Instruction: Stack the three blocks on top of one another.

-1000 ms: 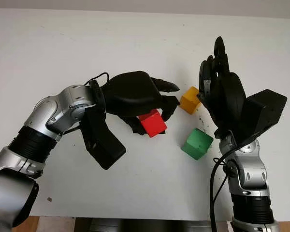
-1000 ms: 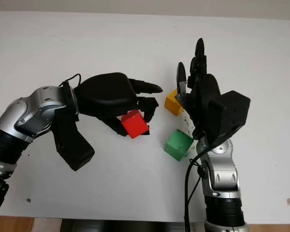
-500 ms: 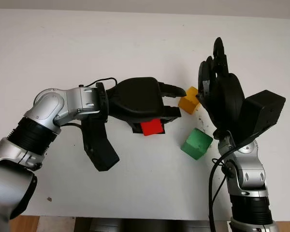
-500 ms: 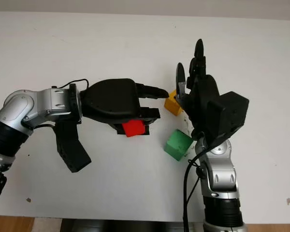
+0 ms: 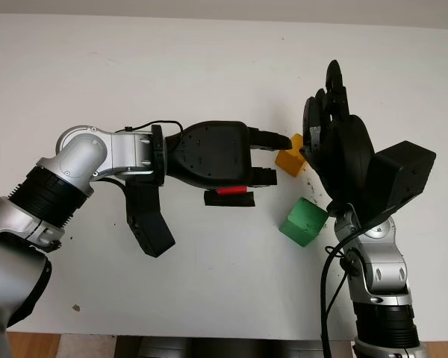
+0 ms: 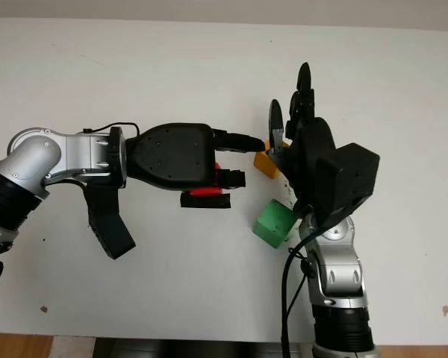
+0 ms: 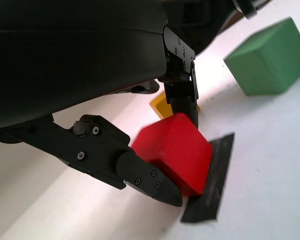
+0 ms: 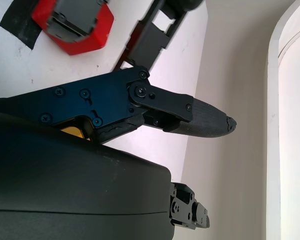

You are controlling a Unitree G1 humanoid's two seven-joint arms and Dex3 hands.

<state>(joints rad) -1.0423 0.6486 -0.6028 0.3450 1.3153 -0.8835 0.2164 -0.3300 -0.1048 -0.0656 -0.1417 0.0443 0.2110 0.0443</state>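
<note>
My left hand (image 5: 248,173) reaches palm-down over the middle of the white table (image 5: 209,67), shut on the red block (image 7: 172,150). Only a thin red strip of the red block (image 5: 231,191) shows under the fingers, just over a black square patch (image 5: 228,200). I cannot tell whether block and patch touch. The yellow block (image 5: 290,160) lies just past the left fingertips. The green block (image 5: 304,221) sits to the right, nearer the front. My right hand (image 5: 330,127) stands upright and open beside the yellow block, above the green one.
The black patch (image 7: 210,185) lies flat on the table under the red block. The left forearm (image 5: 82,168) crosses from the bottom left. The right arm (image 5: 377,268) rises at the bottom right, to the right of the green block.
The left hand has turned palm-down and kept the red block just over the black patch. The right hand, yellow block and green block have stayed put.
</note>
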